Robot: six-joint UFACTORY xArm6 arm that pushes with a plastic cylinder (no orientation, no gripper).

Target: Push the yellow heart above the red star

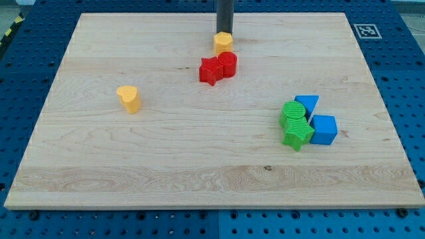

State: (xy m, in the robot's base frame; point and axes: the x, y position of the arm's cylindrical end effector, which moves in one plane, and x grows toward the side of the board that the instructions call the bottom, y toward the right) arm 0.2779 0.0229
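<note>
A small yellow block [224, 44], which doesn't look like the yellow heart, lies near the view's top centre. My tip [224, 33] is right at its upper edge, touching or nearly touching it. The red star [210, 71] lies just below and slightly left of this yellow block, with a small gap between them. A red cylinder [228, 64] touches the star's right side and sits directly below the yellow block.
A second yellow block [129, 98], shape unclear, lies alone at the view's left. At the right is a cluster: green cylinder [293, 113], green star [297, 137], blue triangle [307, 104], blue cube [324, 129]. The wooden board [199, 179] ends in blue pegboard.
</note>
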